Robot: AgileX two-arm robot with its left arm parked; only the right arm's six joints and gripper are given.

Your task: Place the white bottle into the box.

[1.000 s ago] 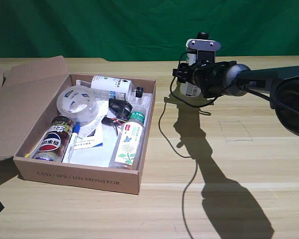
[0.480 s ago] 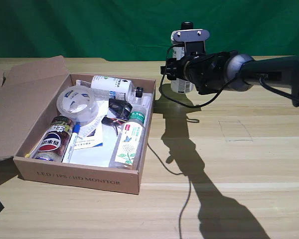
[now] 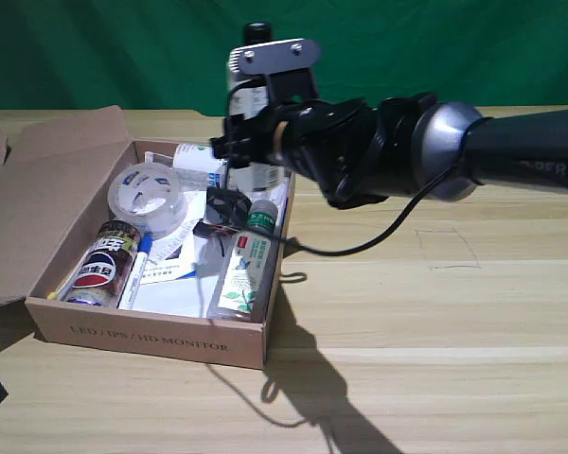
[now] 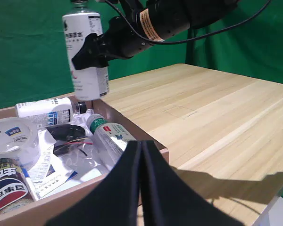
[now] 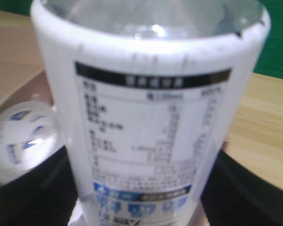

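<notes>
White bottle [image 4: 86, 54], upright with its black cap on top, hangs in the air above the box's far right corner as the exterior view shows it, clear of everything lying below. The right gripper [image 4: 96, 52] is clamped around its middle, the dark jaws pressed to either side of the label; in the right wrist view the bottle [image 5: 151, 117] fills almost the whole picture, label with dark print facing the camera. Straight below the jaws lies the box [image 3: 151, 342], a shallow brown cardboard tray with its flap folded out flat toward the exterior view's left and faint lettering on the near wall. Under the jaws inside it lies a slim clear bottle with a green cap [image 3: 246, 270], on its side along the right wall. Beside that, toward the far wall, a smaller white bottle [image 3: 204, 161] lies on its side. Farther from the jaws sit a roll of clear tape [image 3: 147, 199], a dark can [image 3: 102, 265] on its side, and a marker [image 3: 137, 270] beside it. The box rests on a pale wooden table [image 3: 454, 312].
</notes>
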